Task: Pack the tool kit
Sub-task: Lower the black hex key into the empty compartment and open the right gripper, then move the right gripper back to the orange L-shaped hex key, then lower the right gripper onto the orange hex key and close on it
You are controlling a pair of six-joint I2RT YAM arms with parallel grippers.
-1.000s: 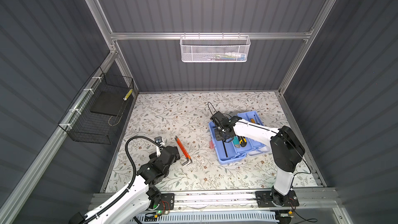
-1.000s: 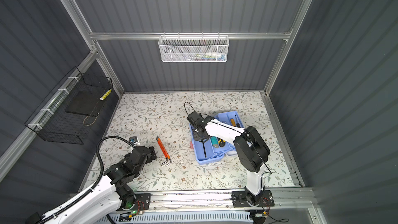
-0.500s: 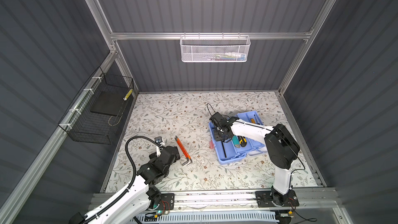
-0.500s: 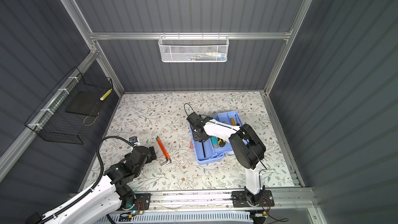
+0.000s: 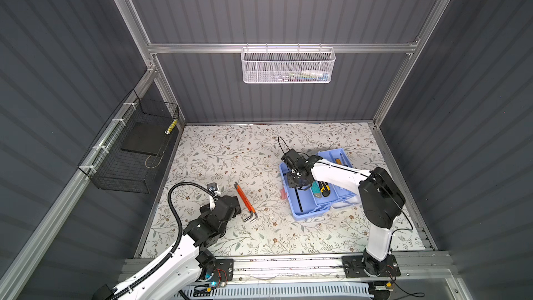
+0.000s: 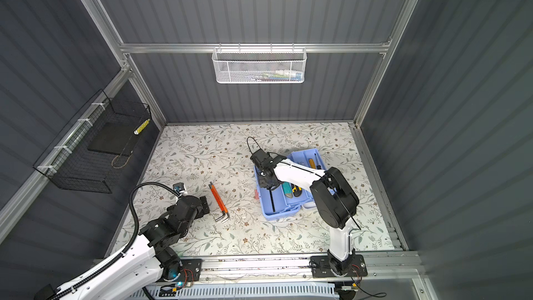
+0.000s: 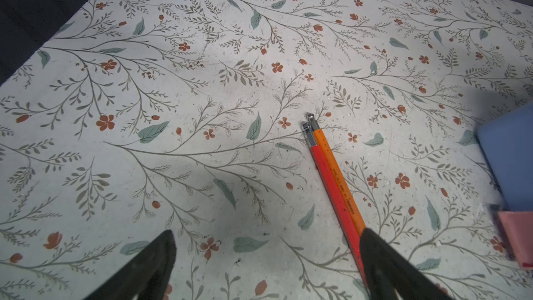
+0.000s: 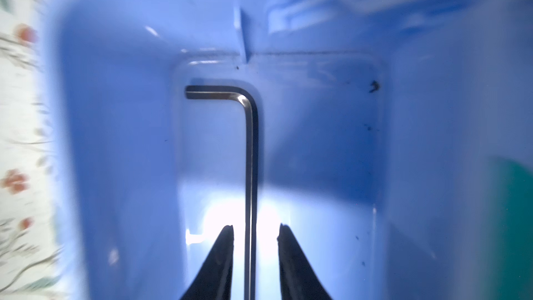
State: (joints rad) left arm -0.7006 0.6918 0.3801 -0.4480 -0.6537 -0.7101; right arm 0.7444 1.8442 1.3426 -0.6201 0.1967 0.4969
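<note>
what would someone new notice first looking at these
The light blue plastic tool box on the right of the floral table catches the eye, with the right gripper dipped inside, its jaws apart either side of a dark L-shaped hex key. Next come the orange and red hex keys lying loose on the table beside the open left gripper.

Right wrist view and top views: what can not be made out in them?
Black L-shaped steel hex key: long end cut off by the right wrist view's edge.
Teal object: blurred, cut by the same view's edge.
White mesh wall basket: contents too small behind the mesh, both top views.
</note>
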